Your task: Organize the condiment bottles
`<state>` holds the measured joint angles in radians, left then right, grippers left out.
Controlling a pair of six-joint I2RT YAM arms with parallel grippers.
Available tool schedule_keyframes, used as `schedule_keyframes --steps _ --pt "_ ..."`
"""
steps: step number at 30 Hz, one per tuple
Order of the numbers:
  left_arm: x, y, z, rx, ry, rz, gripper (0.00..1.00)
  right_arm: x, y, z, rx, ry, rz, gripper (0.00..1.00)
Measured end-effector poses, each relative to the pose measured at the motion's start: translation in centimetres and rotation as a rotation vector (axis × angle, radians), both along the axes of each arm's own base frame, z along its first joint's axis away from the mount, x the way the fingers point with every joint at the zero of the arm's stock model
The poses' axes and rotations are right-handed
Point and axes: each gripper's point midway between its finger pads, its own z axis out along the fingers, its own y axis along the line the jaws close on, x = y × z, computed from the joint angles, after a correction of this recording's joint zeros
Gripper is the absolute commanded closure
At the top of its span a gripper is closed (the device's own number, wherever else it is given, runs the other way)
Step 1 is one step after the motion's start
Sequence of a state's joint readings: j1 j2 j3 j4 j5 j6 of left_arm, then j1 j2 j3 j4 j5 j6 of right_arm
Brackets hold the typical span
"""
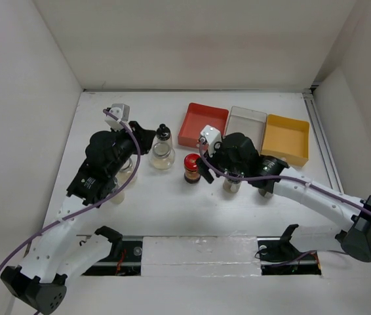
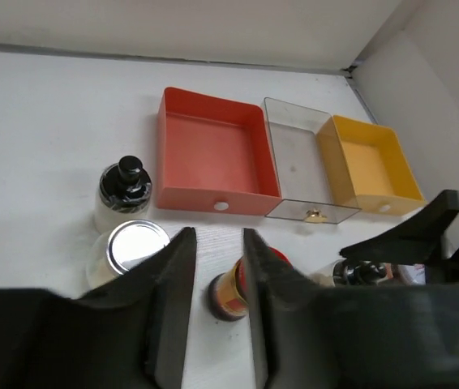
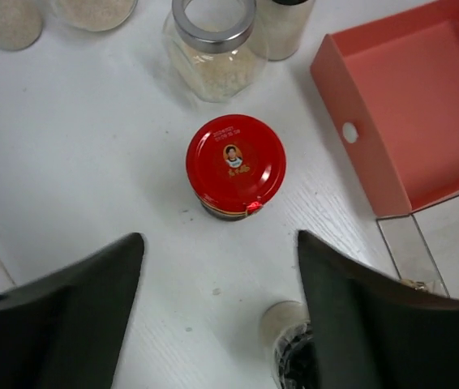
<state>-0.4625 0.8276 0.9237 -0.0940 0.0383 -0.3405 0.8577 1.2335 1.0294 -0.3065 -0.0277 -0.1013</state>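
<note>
Right gripper [image 3: 220,241] spread wide, empty. Red-lidded jar [image 3: 235,166] upright just ahead of its fingertips, centred between them, untouched. Left gripper [image 2: 216,237] fingers narrowly apart, holding nothing. Silver-lidded jar [image 2: 136,245] just left of it, black-knob shaker [image 2: 124,188] beyond that, red tray [image 2: 210,197] ahead.

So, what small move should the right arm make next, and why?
Probably ease the right pincer forward and down around the dark glass jar with the red lid. Its jaws stand open, the jar sits centred just ahead of them, untouched, and outside the red square tray.
</note>
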Motion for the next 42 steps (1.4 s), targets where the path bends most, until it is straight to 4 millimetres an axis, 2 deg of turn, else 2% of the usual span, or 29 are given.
schedule_keyframes --steps 1,2,3,7,9,13,22,33,42 --pt "0.0 0.1 0.0 0.002 -0.002 0.003 0.6 -0.2 0.3 -0.4 -0.004 0.01 0.012 0.08" --pt "0.0 0.1 0.0 0.002 -0.003 0.006 0.44 -0.4 0.6 -0.8 -0.011 0.022 0.024 0.04" --pt "0.1 0.2 0.0 0.007 -0.005 0.008 0.38 -0.6 1.0 -1.4 -0.02 0.035 0.038 0.02" --pt "0.1 0.4 0.0 0.003 -0.004 0.021 0.32 -1.3 2.8 -4.5 -0.079 0.101 0.091 0.0" --pt "0.1 0.5 0.0 0.003 -0.005 0.024 0.32 -1.5 3.3 -6.0 -0.114 0.124 0.103 0.0" --pt "-0.1 0.6 -0.1 0.003 -0.008 0.028 0.3 -1.6 3.6 -7.2 -0.137 0.149 0.093 0.0" --pt "-0.2 0.7 0.0 0.0 -0.013 0.027 0.3 0.2 3.5 -6.0 -0.129 0.094 0.01 0.0" --pt "-0.5 0.9 0.4 -0.005 -0.026 0.035 0.3 3.9 6.4 -7.6 -0.119 0.08 -0.019 0.0" --pt "-0.5 0.9 0.3 -0.005 -0.025 0.034 0.3 7.1 7.1 -8.6 -0.065 0.086 -0.035 0.0"
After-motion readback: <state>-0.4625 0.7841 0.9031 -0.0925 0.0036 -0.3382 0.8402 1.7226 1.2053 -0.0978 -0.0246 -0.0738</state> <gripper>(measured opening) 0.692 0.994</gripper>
